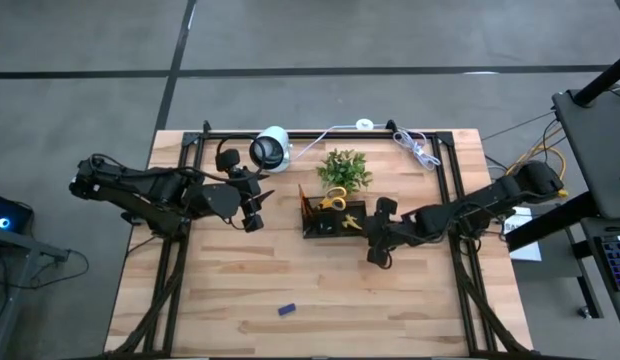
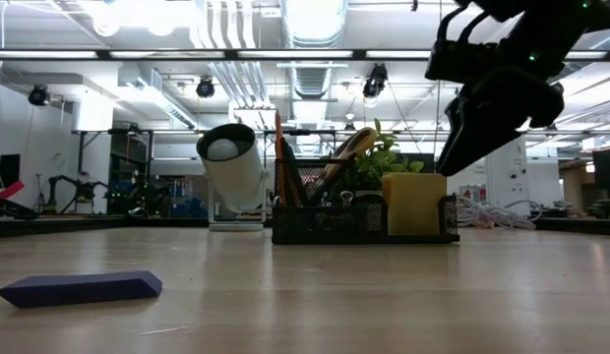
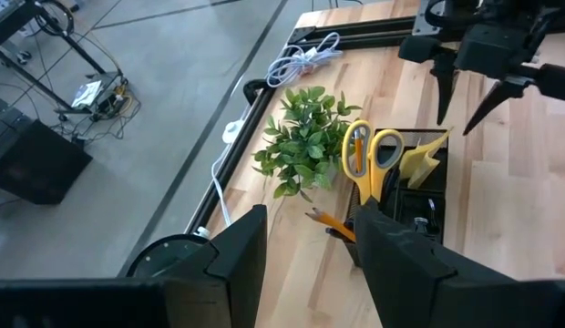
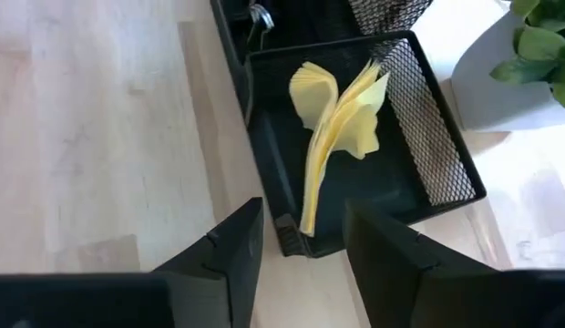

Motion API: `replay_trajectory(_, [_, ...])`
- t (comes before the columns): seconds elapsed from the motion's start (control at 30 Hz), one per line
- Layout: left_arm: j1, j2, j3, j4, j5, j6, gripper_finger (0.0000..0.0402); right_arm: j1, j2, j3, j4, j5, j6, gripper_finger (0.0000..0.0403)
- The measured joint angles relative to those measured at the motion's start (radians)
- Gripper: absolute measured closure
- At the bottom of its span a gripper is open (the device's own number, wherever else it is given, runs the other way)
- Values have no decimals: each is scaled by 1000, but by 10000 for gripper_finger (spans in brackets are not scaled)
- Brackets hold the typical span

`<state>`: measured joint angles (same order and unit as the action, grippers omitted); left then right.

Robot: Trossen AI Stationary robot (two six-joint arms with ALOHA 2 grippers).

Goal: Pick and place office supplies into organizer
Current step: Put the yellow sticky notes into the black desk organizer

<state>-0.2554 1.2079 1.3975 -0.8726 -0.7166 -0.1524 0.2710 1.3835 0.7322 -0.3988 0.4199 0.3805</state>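
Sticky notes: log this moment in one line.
sticky notes: in organizer, splayed | right gripper: open above it | left gripper: open, waiting | blue block: on table

yellow sticky pad (image 4: 333, 137) splayed in black organizer (image 4: 446, 159), blue block (image 1: 286, 310) apart

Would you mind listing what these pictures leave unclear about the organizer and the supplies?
- Organizer floor, low view: hidden behind its mesh wall.
- Dark clips, right wrist view: cut off by the picture's edge.
- Pencils, low view: count unclear, bunched with the scissors.
- Blue block, high view: too small for detail.
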Motion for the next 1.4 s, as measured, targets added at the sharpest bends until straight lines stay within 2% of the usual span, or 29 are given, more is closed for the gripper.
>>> replay_trajectory(0.43, [0,0,-1,0,0,0,250,-40,3,0,46,-12,-105,300])
replay_trajectory(0.57, [0,0,-2,0,0,0,250,-44,7,0,43,-55,-121,302])
replay_trajectory(0.9, [0,0,-14,0,0,-2,250,-45,21,-1,43,-59,-158,310])
replay_trajectory(1.3, [0,0,-14,0,0,-2,250,-52,20,16,65,-56,-114,313])
replay_trajectory(1.4, [0,0,-14,0,0,-2,250,-51,32,16,116,-104,-154,314])
